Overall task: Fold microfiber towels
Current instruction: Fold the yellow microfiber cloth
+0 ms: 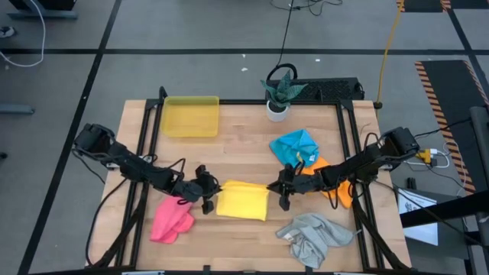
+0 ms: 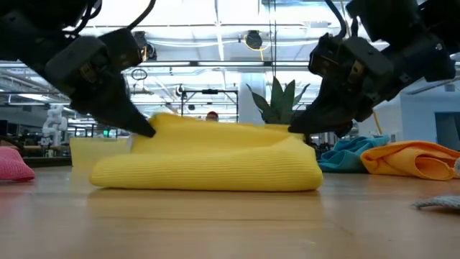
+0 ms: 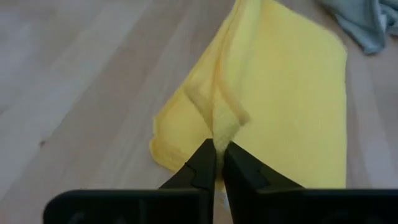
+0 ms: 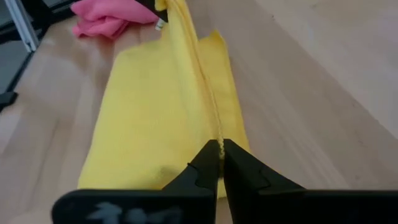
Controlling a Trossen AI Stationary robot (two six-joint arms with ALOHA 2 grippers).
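Two claws, left [image 1: 206, 191] and right [image 1: 283, 188], pinch opposite ends of the folded yellow microfiber towel [image 1: 242, 200], its long axis spanning between them.

Bright, even overhead light falls on the table [image 1: 244, 134]. Ceiling lamps glare beyond it; close wrist fingers look soft.
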